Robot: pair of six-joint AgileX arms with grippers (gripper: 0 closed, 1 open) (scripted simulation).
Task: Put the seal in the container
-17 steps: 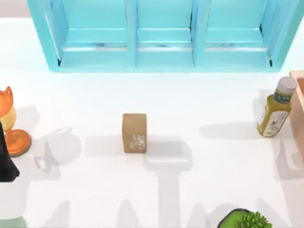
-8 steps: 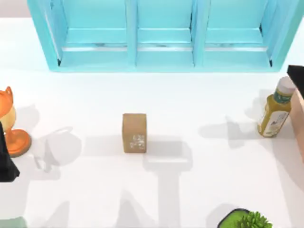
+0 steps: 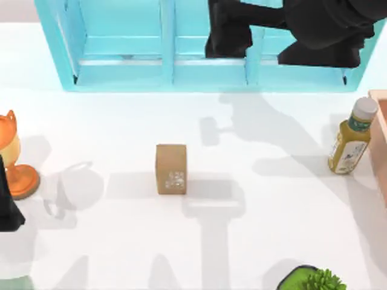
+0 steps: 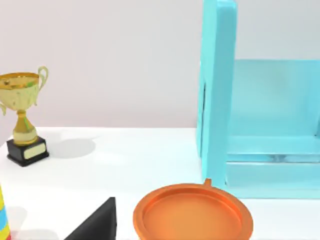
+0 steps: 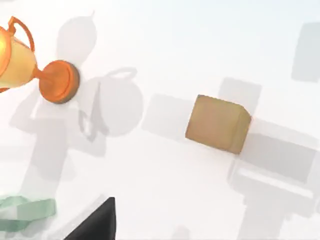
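Seal (image 3: 171, 168) stands upright at centre of the bench (image 3: 121, 241). Container (image 3: 205, 45) behind it, along the far edge. Orange trophy cup at the left edge; bottle (image 3: 351, 138) at the right; potted plant (image 3: 314, 279) front right.

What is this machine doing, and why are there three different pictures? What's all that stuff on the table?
It's a robot with two arms at a white table. One picture looks down from above; the other two come from cameras on each arm's wrist. The right arm is the black shape reaching over the blue shelf. The left arm waits at the left edge. In the middle stands a small brown block, the seal, which nothing is holding. Nearby are an orange trophy cup, a yellow-green bottle, a green plant and a gold trophy.
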